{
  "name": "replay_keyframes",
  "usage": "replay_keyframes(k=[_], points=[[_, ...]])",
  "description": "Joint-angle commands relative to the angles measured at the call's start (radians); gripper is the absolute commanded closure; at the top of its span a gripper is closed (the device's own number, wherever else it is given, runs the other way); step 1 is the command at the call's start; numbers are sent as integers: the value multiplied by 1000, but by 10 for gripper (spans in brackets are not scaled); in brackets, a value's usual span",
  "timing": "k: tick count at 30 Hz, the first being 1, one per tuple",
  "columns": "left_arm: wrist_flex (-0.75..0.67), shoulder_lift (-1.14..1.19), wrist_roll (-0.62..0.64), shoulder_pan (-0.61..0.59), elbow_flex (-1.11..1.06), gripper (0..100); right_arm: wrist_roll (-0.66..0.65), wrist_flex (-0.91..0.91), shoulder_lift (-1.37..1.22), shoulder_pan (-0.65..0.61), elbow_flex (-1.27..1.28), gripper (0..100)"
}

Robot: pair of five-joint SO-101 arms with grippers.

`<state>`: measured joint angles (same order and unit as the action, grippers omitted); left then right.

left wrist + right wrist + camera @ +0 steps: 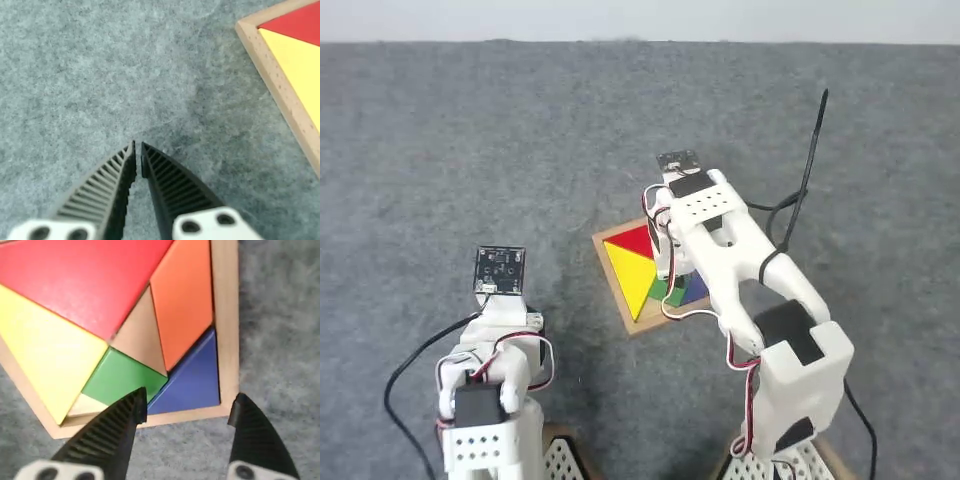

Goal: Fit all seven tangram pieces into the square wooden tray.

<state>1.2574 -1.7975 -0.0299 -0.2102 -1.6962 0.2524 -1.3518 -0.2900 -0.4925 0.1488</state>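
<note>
Two black ridged fingers (112,430), spread wide apart, hang over one corner of a square wooden tray (225,315) on a grey felt-covered bench (280,315). A blue triangle (192,380) fills that corner, just beyond the gap between the fingertips. One fingertip sits over the edge of a green square (122,377), next to a small cream triangle (87,405); the other is over the bench just outside the tray. Farther from the fingers lie a pale wood-coloured triangle (140,340), an orange parallelogram (182,300) along the rim, a large yellow triangle (45,350) and, farthest, a large red triangle (85,280). The pieces fit edge to edge.
</note>
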Motion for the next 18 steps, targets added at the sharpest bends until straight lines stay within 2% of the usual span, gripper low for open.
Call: replay_keyframes(k=[1, 4, 9, 18], points=[[3, -18, 17, -2, 13, 982, -14, 50, 91, 16, -21, 764], [3, -18, 17, -2, 13, 982, -23, 134, 216, 61, 31, 837], [3, -18, 17, -2, 13, 982, -155, 357, 320, 111, 64, 965], [3, -18, 17, -2, 13, 982, -296, 848, 122, 117, 55, 978]])
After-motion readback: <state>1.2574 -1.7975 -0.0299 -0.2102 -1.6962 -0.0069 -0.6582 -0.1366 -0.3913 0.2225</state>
